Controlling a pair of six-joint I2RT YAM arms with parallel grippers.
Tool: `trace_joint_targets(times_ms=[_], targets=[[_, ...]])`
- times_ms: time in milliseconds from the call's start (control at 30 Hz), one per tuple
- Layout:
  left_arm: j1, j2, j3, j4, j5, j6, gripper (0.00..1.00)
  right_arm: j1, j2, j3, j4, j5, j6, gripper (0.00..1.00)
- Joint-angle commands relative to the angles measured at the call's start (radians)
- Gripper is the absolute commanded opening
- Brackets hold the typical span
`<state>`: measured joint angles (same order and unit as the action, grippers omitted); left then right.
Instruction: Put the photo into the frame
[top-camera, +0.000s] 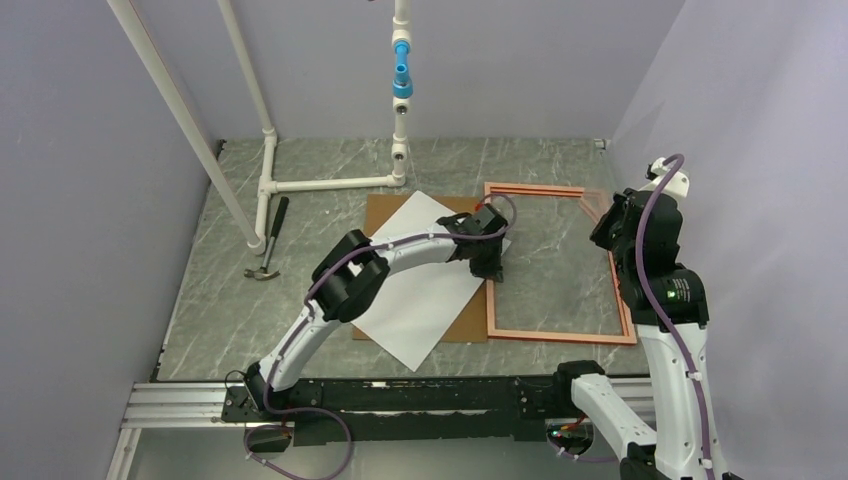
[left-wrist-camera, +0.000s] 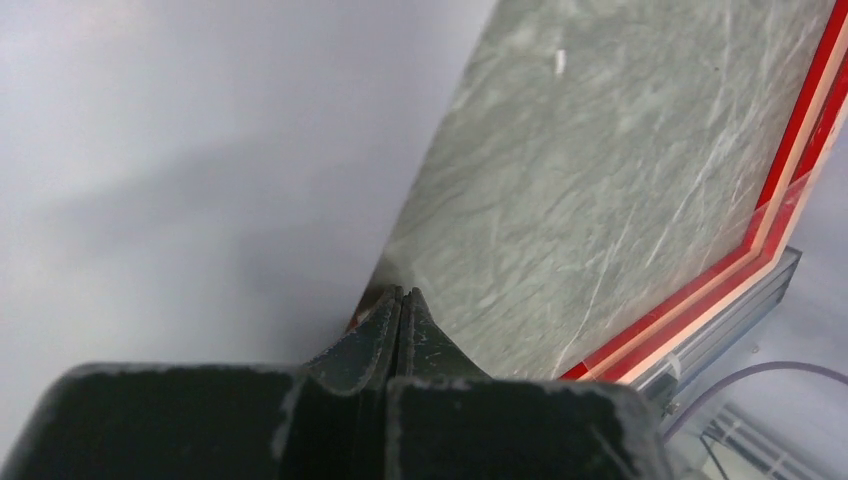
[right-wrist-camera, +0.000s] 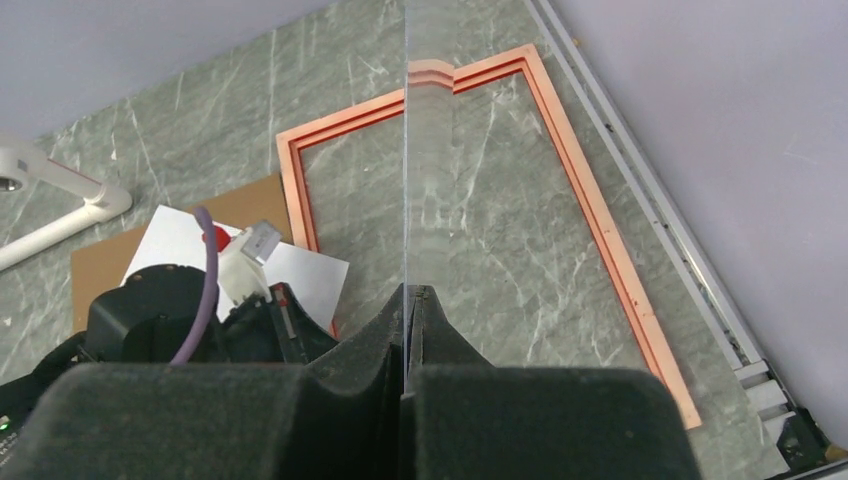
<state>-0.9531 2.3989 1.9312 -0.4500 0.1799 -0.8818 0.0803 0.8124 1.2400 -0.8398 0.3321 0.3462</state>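
Note:
The photo (top-camera: 420, 290) lies white face up on the brown backing board (top-camera: 385, 213). It fills the left of the left wrist view (left-wrist-camera: 200, 150). My left gripper (top-camera: 490, 262) is shut on the photo's right edge, beside the frame's left bar; its tips (left-wrist-camera: 400, 293) meet at the sheet's edge. The frame (top-camera: 555, 337) lies flat with its pale orange-wood face up, right of the board, and its bar shows in the right wrist view (right-wrist-camera: 600, 220). My right gripper (top-camera: 606, 228) is raised over the frame's right bar. It is shut (right-wrist-camera: 408, 290) on the clear pane (right-wrist-camera: 425, 150), held edge-on.
A hammer (top-camera: 268, 245) lies at the left. A white pipe stand (top-camera: 330, 183) with a blue fitting (top-camera: 401, 80) rises at the back. An aluminium rail (top-camera: 180, 405) runs along the near edge. Lilac walls close in on both sides.

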Motion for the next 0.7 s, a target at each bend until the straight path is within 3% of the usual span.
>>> trace_joint_targets(times_ms=[0, 333, 667], targets=[[0.020, -0.074, -0.134, -0.029, -0.045, -0.034, 0.00, -0.004, 0.001, 0.027, 0.034, -0.036, -0.013, 0.00], [0.050, -0.253, -0.439, 0.117, -0.063, -0.137, 0.00, -0.001, 0.007, 0.013, 0.045, -0.092, -0.012, 0.00], [0.056, -0.353, -0.629, 0.259, -0.038, -0.223, 0.00, -0.002, 0.019, 0.003, 0.058, -0.136, -0.006, 0.00]])
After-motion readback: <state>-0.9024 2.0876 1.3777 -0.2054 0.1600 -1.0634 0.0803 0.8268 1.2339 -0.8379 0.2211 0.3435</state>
